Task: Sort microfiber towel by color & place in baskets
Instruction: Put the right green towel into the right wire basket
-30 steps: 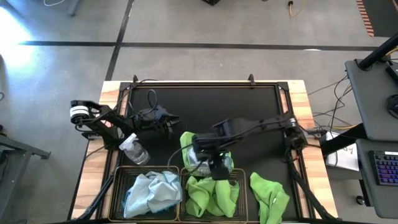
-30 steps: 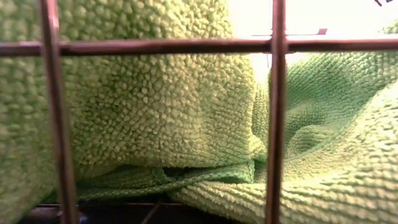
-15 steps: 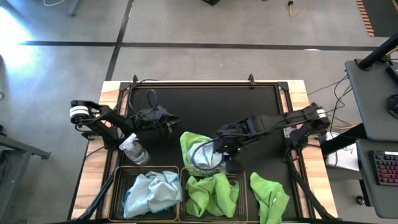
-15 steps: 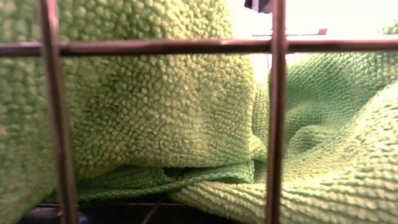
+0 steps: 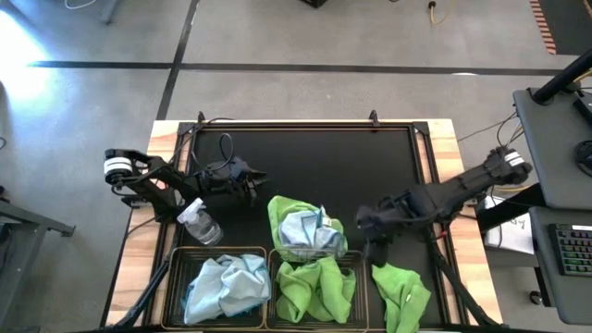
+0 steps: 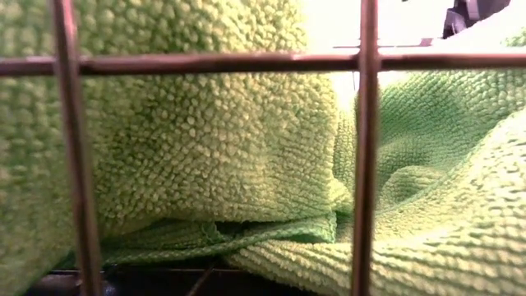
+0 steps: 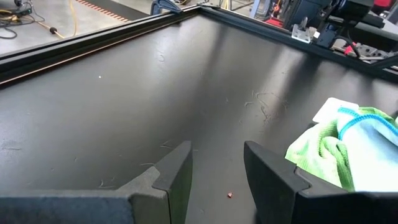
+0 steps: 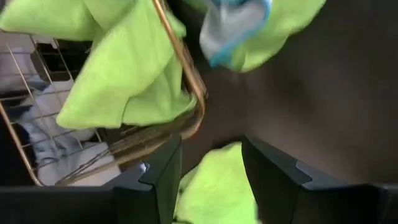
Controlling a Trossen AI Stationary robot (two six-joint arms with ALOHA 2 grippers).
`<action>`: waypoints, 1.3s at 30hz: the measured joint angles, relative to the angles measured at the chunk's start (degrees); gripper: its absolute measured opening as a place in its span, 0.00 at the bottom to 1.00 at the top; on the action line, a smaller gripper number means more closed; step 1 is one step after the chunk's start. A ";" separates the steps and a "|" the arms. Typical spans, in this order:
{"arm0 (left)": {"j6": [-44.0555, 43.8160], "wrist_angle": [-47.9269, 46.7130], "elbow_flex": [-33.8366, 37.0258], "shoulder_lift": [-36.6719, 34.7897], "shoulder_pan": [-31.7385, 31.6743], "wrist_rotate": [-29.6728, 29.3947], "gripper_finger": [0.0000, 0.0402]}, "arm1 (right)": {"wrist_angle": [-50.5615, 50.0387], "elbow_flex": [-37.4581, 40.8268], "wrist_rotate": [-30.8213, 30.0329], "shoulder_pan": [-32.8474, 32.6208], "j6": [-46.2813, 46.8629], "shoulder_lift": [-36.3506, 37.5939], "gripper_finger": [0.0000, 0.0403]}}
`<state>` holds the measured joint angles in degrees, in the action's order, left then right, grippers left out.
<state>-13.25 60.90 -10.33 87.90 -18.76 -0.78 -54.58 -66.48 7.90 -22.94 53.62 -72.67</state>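
Right gripper (image 5: pixel 372 246) hangs over the black mat (image 5: pixel 314 157), just far of the loose green towel (image 5: pixel 400 291) at the near-right; fingers parted, nothing between them. Left gripper (image 5: pixel 262 176) is parked far-left over the mat, fingers released, empty.

Where the towels are: pale blue ones in the left basket (image 5: pixel 175 277), green ones in the right basket (image 5: pixel 362 287). A mixed pile sits on the surface just far of the right basket: a pale blue towel (image 5: pixel 308 228) lying on top of a green towel (image 5: pixel 282 211).

Risks as I judge them:
- Green cloth lies just inside the right basket's rim in the right wrist view. A grab at the loose green towel close beside it could snag the wire or pull cloth already sorted back out.
- On the pile, a pinch that goes too deep takes both layers, so blue could end up in the green basket.
- Spray bottle (image 5: pixel 199 222) stands just far of the left basket; a carry across that corner could tip it.
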 joint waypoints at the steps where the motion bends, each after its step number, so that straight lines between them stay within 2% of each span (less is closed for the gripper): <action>1: -0.04 0.00 -0.02 0.00 0.00 0.00 0.32 | 0.62 1.55 0.03 -1.26 2.63 0.57 0.40; 7: -0.16 0.00 -0.02 0.00 0.00 0.29 0.32 | 1.52 8.04 3.99 -8.55 14.32 0.68 0.40; 13: -0.45 0.00 -0.02 0.00 0.00 0.31 0.32 | 1.59 11.23 7.72 -13.99 18.15 -1.41 0.40; 22: -0.81 0.00 -0.04 0.00 0.00 0.35 0.32 | 1.82 12.36 10.63 -18.19 11.10 -5.57 0.40; 28: -0.79 0.00 -0.04 0.00 0.00 0.37 0.32 | 3.10 11.69 10.71 -18.70 5.76 -8.55 0.40; 33: -0.79 0.00 -0.04 0.00 0.00 0.40 0.32 | 3.16 11.68 11.08 -18.71 5.31 -10.61 0.40; 39: -0.79 -0.02 -0.04 -0.02 0.00 0.42 0.32 | 3.15 11.68 16.52 -18.92 5.29 -12.77 0.40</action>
<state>-14.04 60.88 -10.37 87.88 -18.76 -0.36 -51.43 -54.81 24.42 -41.86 58.92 -85.44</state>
